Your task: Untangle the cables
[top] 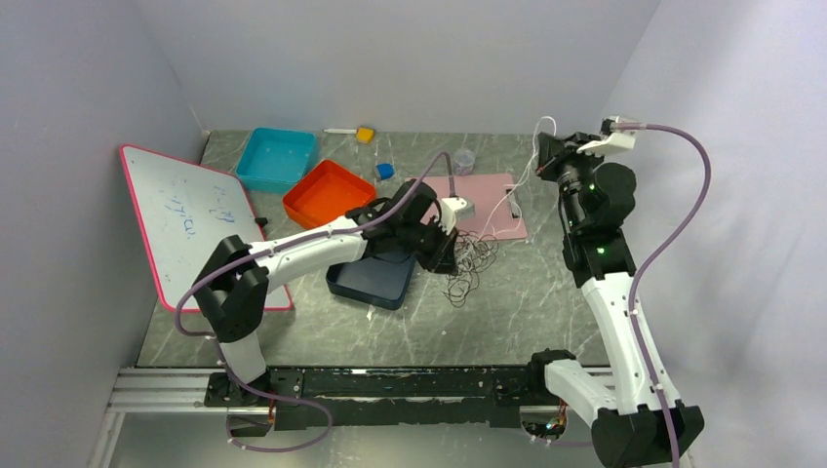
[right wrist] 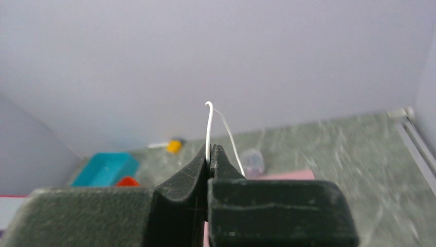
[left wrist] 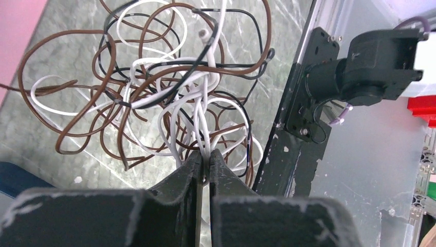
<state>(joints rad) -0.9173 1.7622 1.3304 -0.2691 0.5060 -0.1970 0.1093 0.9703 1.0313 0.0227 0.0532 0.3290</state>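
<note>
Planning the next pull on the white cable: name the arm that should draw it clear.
Right. The right tool is shut on the white cable near its free end, raised well away from the tangle. The left tool is shut on the tangle itself, so it is better suited to anchoring.

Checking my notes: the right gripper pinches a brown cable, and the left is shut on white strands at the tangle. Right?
No: the cable in the right gripper is white, not brown, as the right wrist view shows. The left gripper is shut on white strands at the tangle.
</note>
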